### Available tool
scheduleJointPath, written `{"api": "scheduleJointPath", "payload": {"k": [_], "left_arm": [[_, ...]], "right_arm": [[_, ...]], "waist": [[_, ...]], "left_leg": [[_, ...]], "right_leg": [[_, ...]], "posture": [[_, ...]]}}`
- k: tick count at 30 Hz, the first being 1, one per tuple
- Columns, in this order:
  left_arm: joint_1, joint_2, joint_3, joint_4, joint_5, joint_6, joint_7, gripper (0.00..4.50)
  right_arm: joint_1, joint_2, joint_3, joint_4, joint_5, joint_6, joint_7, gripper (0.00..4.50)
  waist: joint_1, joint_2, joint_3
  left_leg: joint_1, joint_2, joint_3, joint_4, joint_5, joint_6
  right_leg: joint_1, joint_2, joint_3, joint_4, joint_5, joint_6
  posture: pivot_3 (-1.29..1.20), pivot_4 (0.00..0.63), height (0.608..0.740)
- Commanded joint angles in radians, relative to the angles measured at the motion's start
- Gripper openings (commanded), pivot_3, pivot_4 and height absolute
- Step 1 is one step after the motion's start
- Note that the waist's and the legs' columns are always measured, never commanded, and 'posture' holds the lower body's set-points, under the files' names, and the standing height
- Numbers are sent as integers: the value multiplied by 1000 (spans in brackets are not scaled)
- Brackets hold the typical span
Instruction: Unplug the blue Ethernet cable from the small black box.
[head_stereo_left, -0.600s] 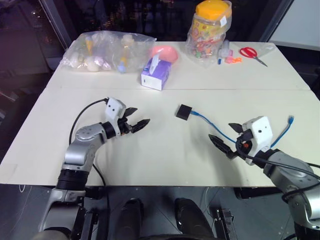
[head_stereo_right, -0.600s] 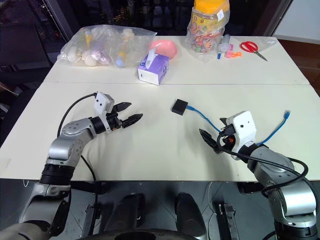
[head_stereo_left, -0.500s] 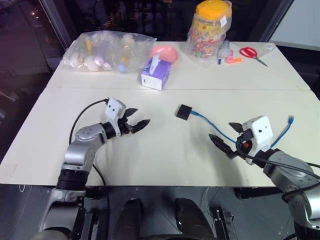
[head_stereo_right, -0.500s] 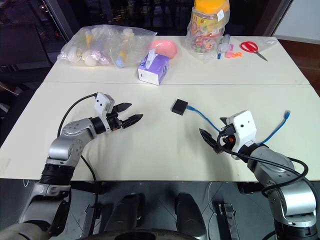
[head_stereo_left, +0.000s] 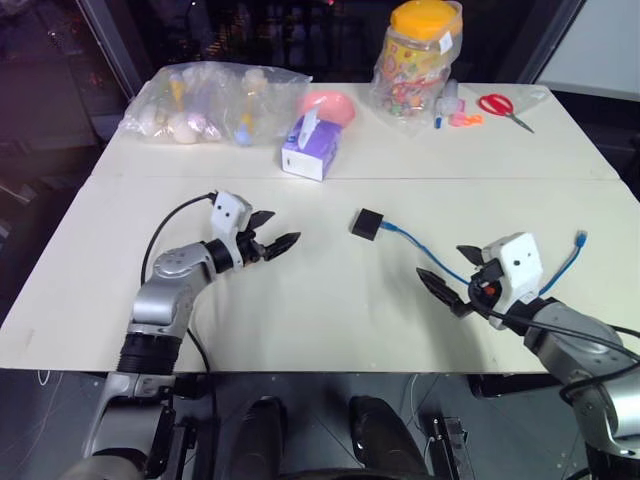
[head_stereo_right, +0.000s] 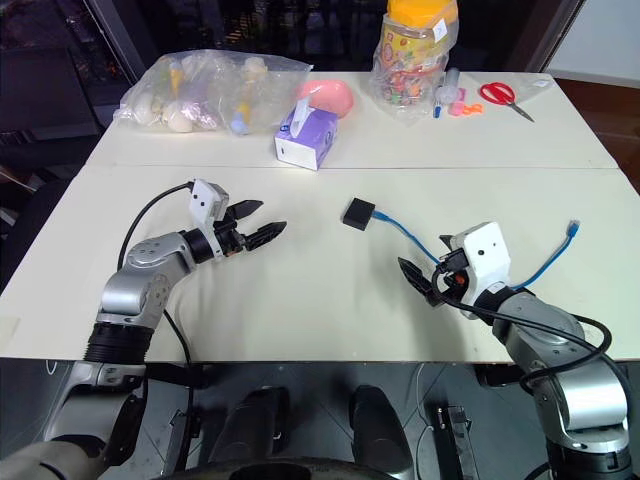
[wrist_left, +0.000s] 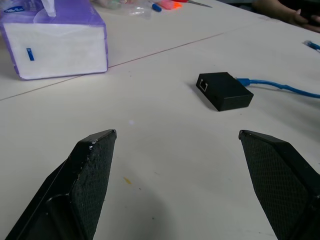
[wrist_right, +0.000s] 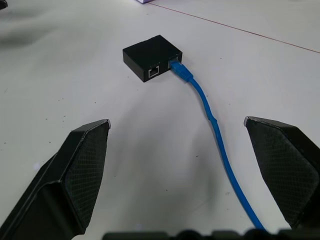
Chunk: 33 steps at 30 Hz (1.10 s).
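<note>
The small black box (head_stereo_left: 368, 223) lies flat on the white table (head_stereo_left: 300, 310), near its middle. The blue Ethernet cable (head_stereo_left: 430, 255) is plugged into the box's side; in the right wrist view its plug (wrist_right: 176, 66) sits in the socket beside an empty port. The cord runs toward my right gripper (head_stereo_left: 440, 262), passes behind that arm, and its free end (head_stereo_left: 581, 240) lies at the far right. My right gripper is open, short of the box, holding nothing. My left gripper (head_stereo_left: 283, 228) is open to the box's left, its fingers (wrist_left: 95, 170) pointing toward the box (wrist_left: 224, 91).
A purple-white tissue box (head_stereo_left: 312, 150) stands behind the black box. Along the far edge are a clear bag of small items (head_stereo_left: 205, 100), a pink bowl (head_stereo_left: 330, 105), a yellow-lidded jar (head_stereo_left: 420, 55), pens and red scissors (head_stereo_left: 505, 108).
My left arm has edged slightly farther over the table. The right gripper, the box and the cable have stayed where they were.
</note>
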Motion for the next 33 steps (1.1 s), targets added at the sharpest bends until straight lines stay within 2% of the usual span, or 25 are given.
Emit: {"api": "scheduleJointPath", "payload": {"k": [1, 5, 8, 11, 14, 17, 25, 28, 33], "left_arm": [[-50, 12, 4, 14, -13, -18, -48, 4079], [-134, 88, -52, 84, 3, -55, -245, 4079], [-184, 118, -73, 137, 13, -72, -319, 4079], [-247, 143, -80, 182, 17, -73, -383, 4079], [-254, 131, -62, 190, 26, -91, -357, 4079], [-200, 121, -53, 137, 21, -78, -327, 4079], [-99, 132, -16, 30, 9, -45, -253, 4079], [-79, 135, -5, 18, 14, -44, -227, 4131], [-88, 116, -12, 40, 14, -50, -217, 4131]], "right_arm": [[-38, -17, -5, 13, -16, -29, 6, 4500], [-124, -49, 54, 147, -82, -94, 38, 4500], [-178, -63, 102, 259, -133, -158, 66, 4500], [-355, -53, 209, 553, -218, -296, 145, 4500], [-562, 0, 291, 858, -266, -410, 231, 4500], [-710, 52, 350, 1128, -319, -517, 309, 4500], [-934, 136, 431, 1622, -444, -691, 460, 4500], [-990, 163, 416, 1719, -458, -729, 477, 3619], [-1019, 179, 416, 1777, -484, -751, 515, 1067]], "waist": [[0, 0, 0], [-2, 0, 0], [-3, 0, 0], [-10, 0, 0], [-23, 0, 0], [-32, 0, 0], [-39, 0, 0], [-49, 0, 0], [-58, 0, 0]], "left_leg": [[0, 0, 0, 0, 0, 0], [0, 0, 0, 0, 0, 0], [0, 0, 1, 0, 0, 0], [1, 0, 1, -1, 0, 0], [0, 0, 2, 0, 0, 0], [2, 0, 1, -2, 0, 0], [2, 0, 1, -3, 0, 0], [12, 0, 1, -4, 0, 0], [15, 1, 1, -1, 0, 0]], "right_leg": [[0, 0, 0, 0, 0, 0], [0, 0, 0, 0, 0, 0], [0, 0, 0, 0, 0, -1], [0, 0, 0, 0, 0, 0], [0, 0, 1, 0, 1, 0], [0, 0, 0, 0, 3, 4], [0, 0, 0, 1, 3, 4], [9, 0, 0, 1, 2, 3], [12, 1, 1, 2, 3, 3]], "posture": [[0, 150, 739], [0, 150, 739], [0, 150, 739], [0, 150, 739], [0, 150, 739], [0, 150, 739], [0, 150, 739], [0, 150, 739], [0, 150, 739]]}}
